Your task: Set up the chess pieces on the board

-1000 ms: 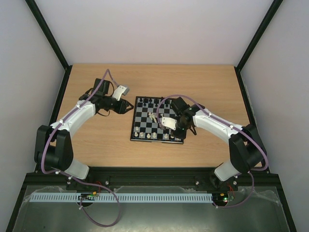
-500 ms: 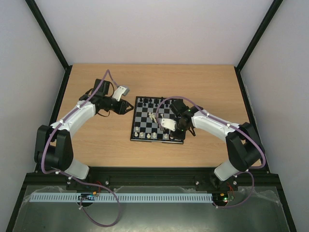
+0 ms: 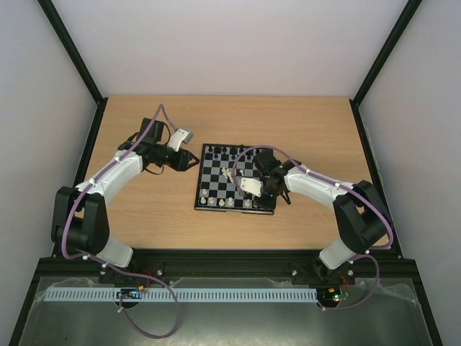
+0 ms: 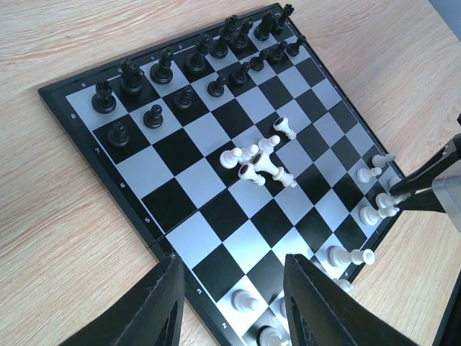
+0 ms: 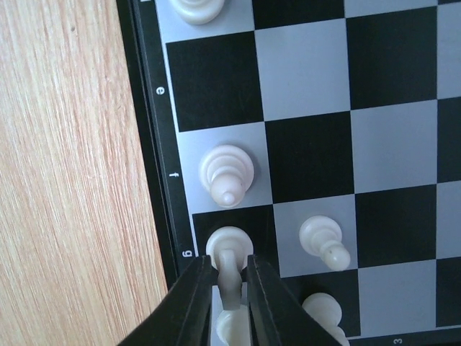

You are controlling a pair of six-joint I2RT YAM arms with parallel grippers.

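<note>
While the wooden table (image 3: 144, 209) fills the floor of the top view, the left arm (image 3: 115, 169) reaches in from the left and the right arm (image 3: 317, 184) from the right. The board (image 3: 214, 189) lies flat near the middle of the table, one edge roughly parallel to the near table edge.

The left gripper (image 4: 234, 259) hangs over the board's left edge with its jaws well apart and nothing between them. The right gripper (image 5: 229, 263) is down at the board's near right corner.

Black pieces (image 4: 194, 65) stand upright in two rows along the far side of the board. A small heap of white pieces (image 4: 261, 162) lies toppled on the middle squares, their long axes flat on the board and pointing different ways, several touching. Other white ones stand along the near edge.

A single white piece (image 5: 229, 249) is on the black square beside the border letter g. The right gripper's fingers (image 5: 198, 288) are clamped on it from both sides. Its long axis is near upright, base down and head up between the jaws; whether the base touches the square I cannot tell.
</note>
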